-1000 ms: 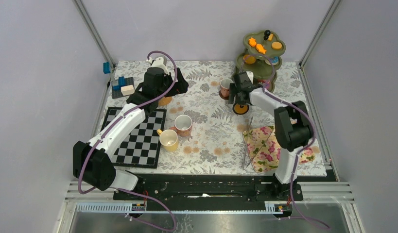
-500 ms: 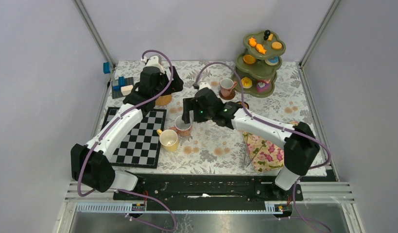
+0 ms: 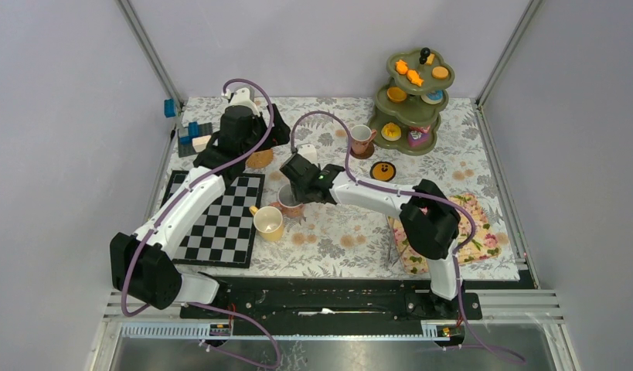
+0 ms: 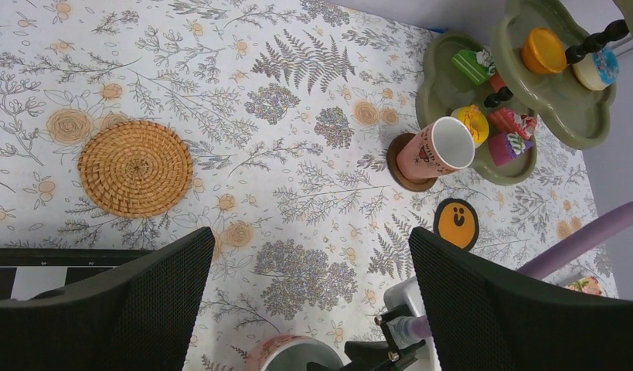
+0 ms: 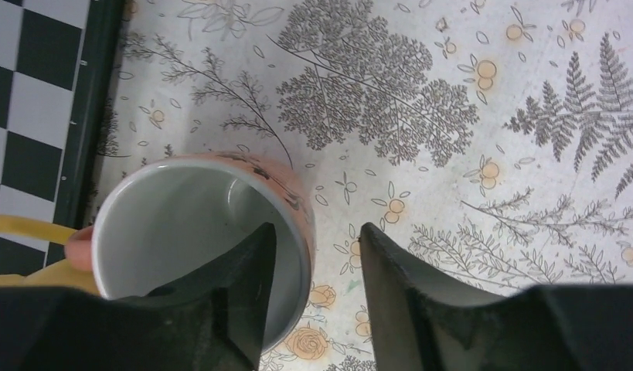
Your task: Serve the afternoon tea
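Centre of the overhead view: right gripper (image 5: 317, 232), half-closed, straddles the pink mug (image 5: 189, 224) rim, one finger inside, apparently to lift it. Left gripper (image 4: 309, 247) hangs wide above a woven coaster (image 4: 135, 168), upper left.

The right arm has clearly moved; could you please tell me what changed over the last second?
The right arm swung left from the stand to the pinkish mug near the chessboard; the right tool narrowed and now straddles the mug's wall, one finger inside, not yet clamped. Unchanged: the left tool, open by the woven coaster; the orange face disc, the yellow mug, the mug by the stand.
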Robot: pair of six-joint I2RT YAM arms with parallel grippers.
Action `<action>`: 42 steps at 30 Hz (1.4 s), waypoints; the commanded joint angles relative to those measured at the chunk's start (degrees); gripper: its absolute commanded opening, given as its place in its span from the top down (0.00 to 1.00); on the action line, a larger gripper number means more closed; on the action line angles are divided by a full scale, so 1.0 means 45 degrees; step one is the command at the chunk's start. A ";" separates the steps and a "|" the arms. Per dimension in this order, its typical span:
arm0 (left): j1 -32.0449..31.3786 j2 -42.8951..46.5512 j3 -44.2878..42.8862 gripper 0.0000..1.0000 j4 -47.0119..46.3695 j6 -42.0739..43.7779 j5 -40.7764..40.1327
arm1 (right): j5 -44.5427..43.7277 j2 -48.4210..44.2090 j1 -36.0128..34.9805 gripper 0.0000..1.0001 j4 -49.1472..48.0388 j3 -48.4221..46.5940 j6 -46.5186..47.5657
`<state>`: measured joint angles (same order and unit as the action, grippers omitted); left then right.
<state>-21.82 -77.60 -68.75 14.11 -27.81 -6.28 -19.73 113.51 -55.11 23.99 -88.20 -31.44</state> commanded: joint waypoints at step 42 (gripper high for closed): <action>0.0006 0.0063 0.0117 0.01 -0.0597 0.0067 0.0351 | -0.0505 -0.2673 0.8232 1.00 -0.1126 0.1866 0.2383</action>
<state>-21.82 -77.62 -68.73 14.04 -27.46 -5.67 -21.82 101.54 -18.83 23.09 -75.16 -21.19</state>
